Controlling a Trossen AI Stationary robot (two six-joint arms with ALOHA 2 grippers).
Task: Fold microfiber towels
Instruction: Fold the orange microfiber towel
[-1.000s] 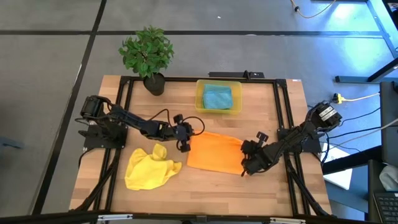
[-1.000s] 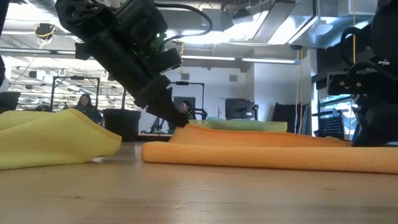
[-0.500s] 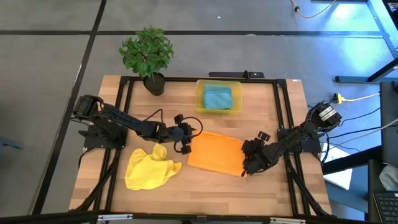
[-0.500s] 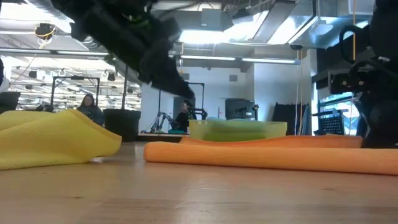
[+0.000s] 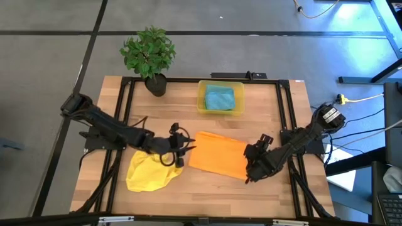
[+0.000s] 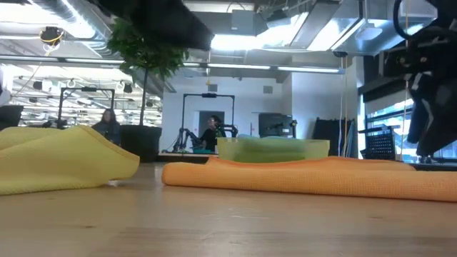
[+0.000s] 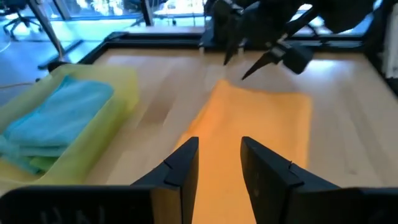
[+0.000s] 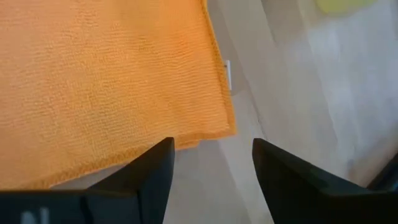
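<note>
Orange towel [image 5: 218,154] is lying folded flat mid-desk [image 5: 276,194] — both tools released, gripping nothing. Left tool [image 5: 178,149] hovering at its left edge, right tool [image 5: 251,168] at the right corner. I'm reading it as soft, light, floppy — pinching corners, not the middle.

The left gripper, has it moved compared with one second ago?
Yes. In the high view the left gripper has drawn back from the orange towel, away from the yellow bin, toward the yellow towel.
</note>
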